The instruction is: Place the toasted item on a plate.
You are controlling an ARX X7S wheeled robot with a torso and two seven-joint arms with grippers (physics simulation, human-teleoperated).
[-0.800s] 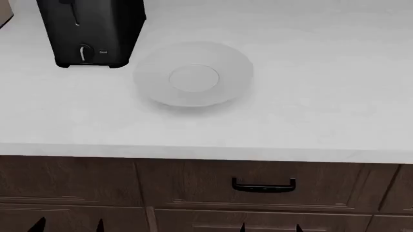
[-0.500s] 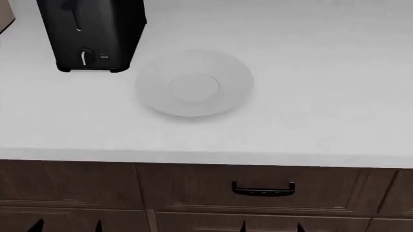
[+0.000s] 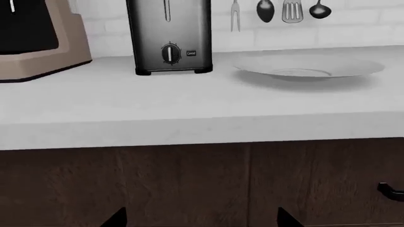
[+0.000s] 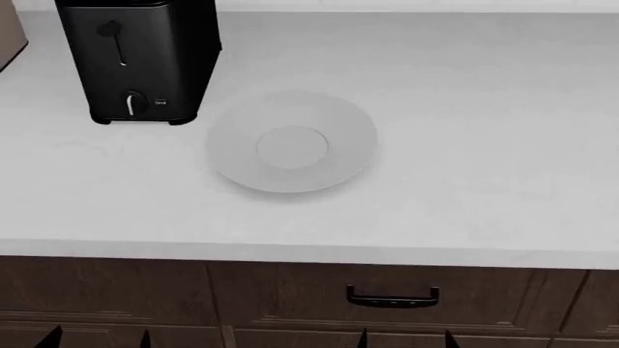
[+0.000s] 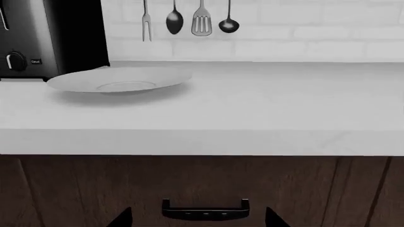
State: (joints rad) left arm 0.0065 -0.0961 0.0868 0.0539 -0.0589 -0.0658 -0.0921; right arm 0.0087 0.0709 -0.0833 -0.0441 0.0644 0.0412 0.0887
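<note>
The plate is round, white-grey and bare, lying on the white counter just right of a black toaster. It also shows in the left wrist view, plate, and in the right wrist view, plate. The toasted item is out of view in every frame. My left gripper and right gripper hang low in front of the cabinet, below the counter edge. Both are open with nothing between their fingers. The wrist views show only the dark tips of the left gripper and the right gripper.
A brown appliance stands to the left of the toaster. Utensils hang on the tiled back wall. A dark drawer handle sits on the wooden cabinet front under the counter edge.
The head view has shifted, so the toaster, plate and counter edge sit lower in the picture than before. The gripper tips stay at the bottom edge.
</note>
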